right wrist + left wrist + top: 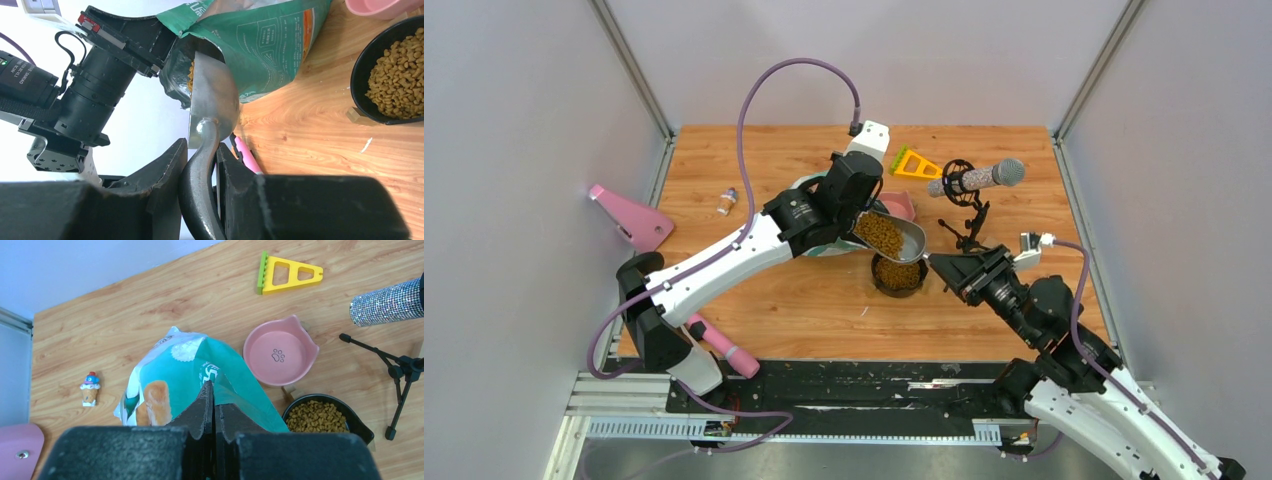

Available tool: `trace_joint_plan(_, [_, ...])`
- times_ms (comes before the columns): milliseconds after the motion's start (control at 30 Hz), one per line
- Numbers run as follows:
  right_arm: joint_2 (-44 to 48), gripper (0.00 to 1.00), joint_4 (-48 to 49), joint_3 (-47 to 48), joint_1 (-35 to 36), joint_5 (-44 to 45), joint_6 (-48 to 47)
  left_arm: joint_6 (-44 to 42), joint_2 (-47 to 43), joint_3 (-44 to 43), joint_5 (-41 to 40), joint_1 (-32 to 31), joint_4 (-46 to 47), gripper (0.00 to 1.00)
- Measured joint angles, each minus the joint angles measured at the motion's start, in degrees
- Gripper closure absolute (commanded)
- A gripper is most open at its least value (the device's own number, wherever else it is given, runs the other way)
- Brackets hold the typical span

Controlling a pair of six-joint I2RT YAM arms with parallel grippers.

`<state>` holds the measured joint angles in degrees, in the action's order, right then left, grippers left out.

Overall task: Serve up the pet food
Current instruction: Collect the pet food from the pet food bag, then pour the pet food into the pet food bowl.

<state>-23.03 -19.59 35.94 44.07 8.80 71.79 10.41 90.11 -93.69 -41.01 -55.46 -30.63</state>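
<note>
The teal-green and white bag stands mid-table, and my left gripper is shut on its top edge, holding the mouth open. The right gripper is shut on the handle of the grey metal scoop. In the top view the scoop is heaped with brown pet food. It hangs at the bag's mouth, its tip still inside, high above the table. More pet food fills the black bowl.
An empty pink bowl sits behind the black one. A yellow comb-like toy and a glittery microphone on a black tripod stand at the back right. A small ice-cream toy and pink items lie to the left.
</note>
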Motion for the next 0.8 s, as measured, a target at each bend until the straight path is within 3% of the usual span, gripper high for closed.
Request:
trace_joint_plan(500, [12.28,1.0,-8.33,1.31,-0.02,0.96,0.15,0.04,0.0,-0.02,0.48,0.0,0.0,1.0])
trace_joint_plan(800, [14.08,1.0,-16.15,3.39,-0.02,3.63,0.61,0.76,0.0,-0.11,1.05,0.07,-0.09,1.0])
